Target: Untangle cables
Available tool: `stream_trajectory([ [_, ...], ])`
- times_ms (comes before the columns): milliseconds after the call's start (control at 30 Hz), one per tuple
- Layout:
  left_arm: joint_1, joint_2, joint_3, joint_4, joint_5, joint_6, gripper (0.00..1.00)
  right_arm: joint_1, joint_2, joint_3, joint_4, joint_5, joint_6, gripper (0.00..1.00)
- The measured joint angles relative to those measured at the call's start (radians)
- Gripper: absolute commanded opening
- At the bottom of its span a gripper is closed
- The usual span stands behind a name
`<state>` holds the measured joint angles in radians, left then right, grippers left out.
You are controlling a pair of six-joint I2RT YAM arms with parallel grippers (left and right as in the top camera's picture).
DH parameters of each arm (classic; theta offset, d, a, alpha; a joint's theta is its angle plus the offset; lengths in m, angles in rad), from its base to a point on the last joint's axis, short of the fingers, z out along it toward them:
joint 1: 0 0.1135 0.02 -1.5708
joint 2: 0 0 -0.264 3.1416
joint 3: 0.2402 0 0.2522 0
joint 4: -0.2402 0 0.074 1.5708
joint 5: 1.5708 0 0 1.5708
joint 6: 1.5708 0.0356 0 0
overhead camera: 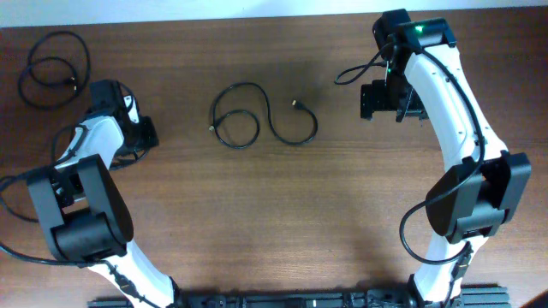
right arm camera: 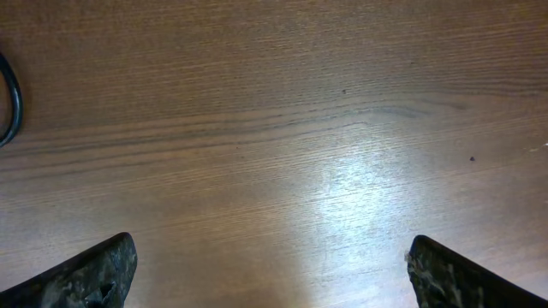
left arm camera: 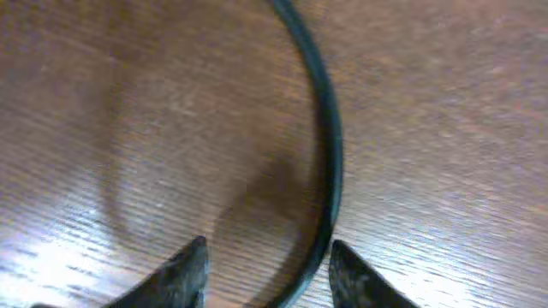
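Observation:
One thin black cable (overhead camera: 31, 53) lies in a loose coil at the far left. A second cable (overhead camera: 271, 115) lies in a loop and an open curl at the table's middle, its plug ends free. A third thin cord (overhead camera: 347, 73) curves beside the right arm, partly hidden by it. My left gripper (overhead camera: 137, 137) is open and low over the table. A black cable (left arm camera: 330, 137) lies on the wood between its fingers (left arm camera: 267, 265), close to the right finger. My right gripper (overhead camera: 390, 101) is open wide over bare wood (right arm camera: 270, 265), with a bit of cable (right arm camera: 10, 98) at that view's left edge.
The brown wooden table (overhead camera: 282, 214) carries only the cables. Both white arms reach in from the front edge, the left one (overhead camera: 86, 214) bent over the left side and the right one (overhead camera: 462, 128) over the right side.

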<state>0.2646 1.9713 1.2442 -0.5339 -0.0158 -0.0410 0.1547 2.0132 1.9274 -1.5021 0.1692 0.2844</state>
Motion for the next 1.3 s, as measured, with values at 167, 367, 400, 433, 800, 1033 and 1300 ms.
stream_trajectory([
  [167, 0.000, 0.000, -0.008, -0.003, -0.033, 0.011, 0.31, 0.000, 0.000, 0.000, 0.000, 0.000, 0.000, 0.99],
  [367, 0.000, 0.000, -0.011, 0.001, -0.043, 0.015, 0.33, 0.000, 0.000, 0.000, 0.000, 0.000, 0.000, 0.98],
  [400, 0.000, 0.000, -0.012, 0.002, -0.042, 0.015, 0.25, 0.000, 0.000, 0.000, 0.000, 0.000, 0.000, 0.99],
  [433, 0.000, 0.001, -0.012, 0.003, -0.041, 0.015, 0.19, 0.000, 0.000, 0.000, 0.000, 0.000, 0.000, 0.99],
  [800, 0.000, 0.010, 0.032, -0.111, -0.040, 0.018, 0.00, 0.000, 0.000, 0.000, 0.000, 0.000, 0.000, 0.99],
  [1033, 0.001, -0.404, 0.105, -0.106, 0.031, -0.008, 0.00, 0.000, 0.000, 0.000, 0.000, 0.000, 0.000, 0.99],
  [1300, 0.101, -0.468, 0.105, 0.010, 0.276, -0.282, 0.00, 0.000, 0.000, 0.000, 0.000, 0.001, 0.000, 0.98],
])
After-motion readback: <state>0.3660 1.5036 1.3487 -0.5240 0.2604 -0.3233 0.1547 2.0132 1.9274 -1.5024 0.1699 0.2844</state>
